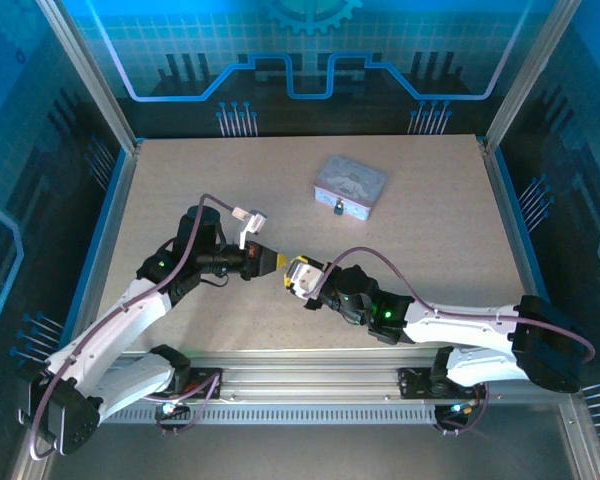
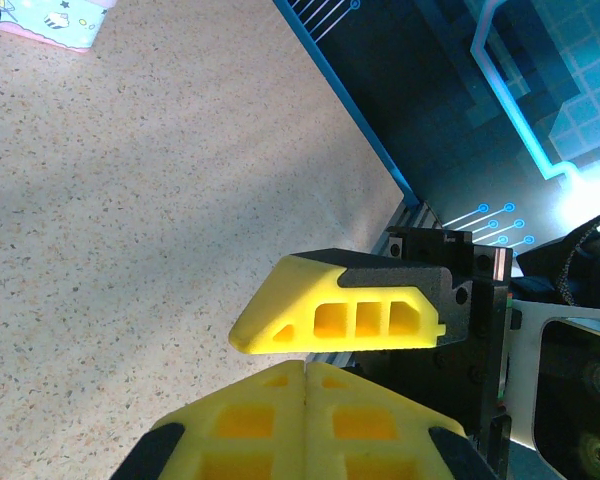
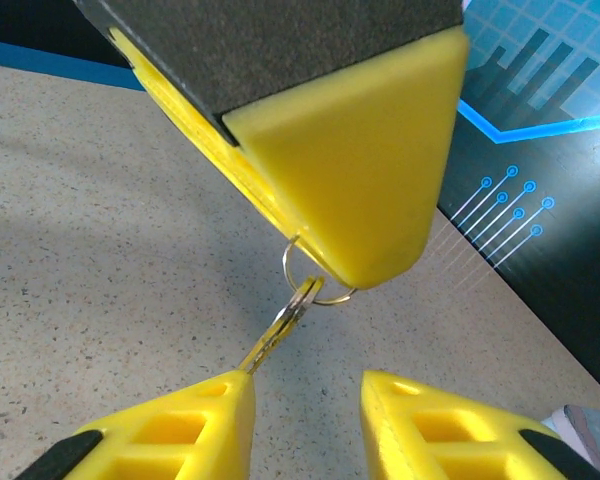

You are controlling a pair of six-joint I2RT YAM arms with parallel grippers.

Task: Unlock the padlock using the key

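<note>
Tin (image 1: 350,185) sits at 1 o'clock on the table, with the padlock (image 1: 338,208) a dark speck on its near side. Left gripper (image 3: 310,245) pinches the key's ring (image 3: 315,285). Right gripper (image 3: 308,385) is spread and empty. Risk, we think: the key (image 3: 278,335), a thin metal sliver, dangles loose toward 7 o'clock and could swing, so the right fingers miss it.

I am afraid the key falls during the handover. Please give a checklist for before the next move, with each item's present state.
1. Left end effector shut on the key ring: ok.
2. Key hangs free under the ring: ok.
3. Right end effector open, nothing between its fingers: ok.
4. Key lined up with that gap: not ok, it points at one finger.
5. Padlock at the tin, keyhole direction: cannot tell.
</note>
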